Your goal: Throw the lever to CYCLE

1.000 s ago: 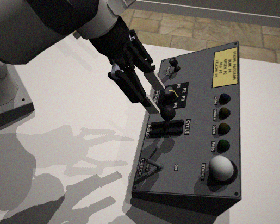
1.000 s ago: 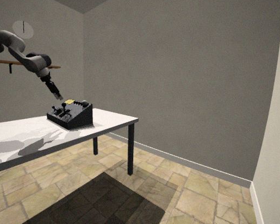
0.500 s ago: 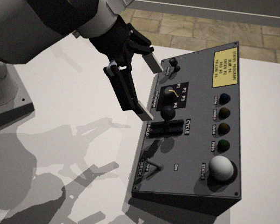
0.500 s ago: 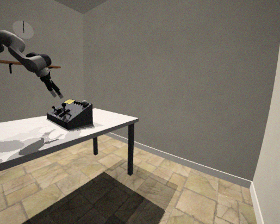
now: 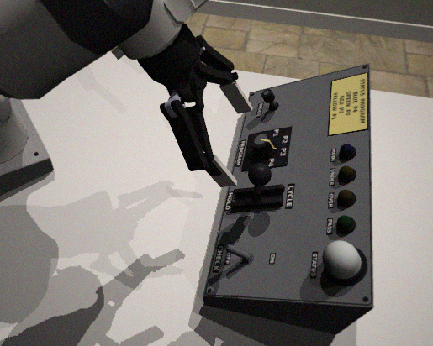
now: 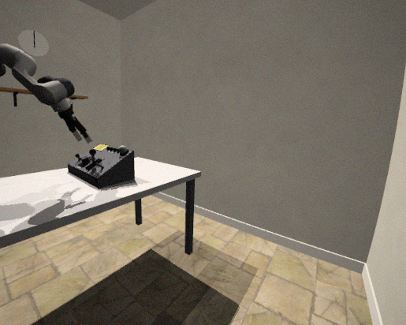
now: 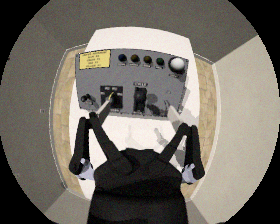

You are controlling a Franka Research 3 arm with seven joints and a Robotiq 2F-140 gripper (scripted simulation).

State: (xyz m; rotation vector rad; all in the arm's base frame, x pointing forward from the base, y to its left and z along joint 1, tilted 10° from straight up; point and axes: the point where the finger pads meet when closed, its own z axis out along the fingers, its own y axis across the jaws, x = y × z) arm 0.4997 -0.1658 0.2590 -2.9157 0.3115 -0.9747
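Observation:
The dark grey console [image 5: 308,245] [image 6: 117,169] [image 7: 125,75] stands on the white table [image 5: 111,144] [image 6: 163,171]. Its lever [image 5: 260,174] [image 6: 92,152] [image 7: 140,95], with a black ball knob, rises from a slot between the labels HOLD and CYCLE. The knob stands over about the middle of the slot. My gripper [image 5: 233,138] [image 6: 82,136] [image 7: 139,108] is open wide and empty. It hangs in the air above the console's left edge, up and to the left of the lever, and touches nothing.
The console also carries a PROGRAM dial [image 5: 262,141], a small toggle [image 5: 268,96] at the top, a CHECK toggle [image 5: 239,254], several dark lamps [image 5: 347,153], a white STATUS dome [image 5: 342,259] and a yellow card [image 5: 348,104]. The robot base [image 5: 10,161] stands at the left.

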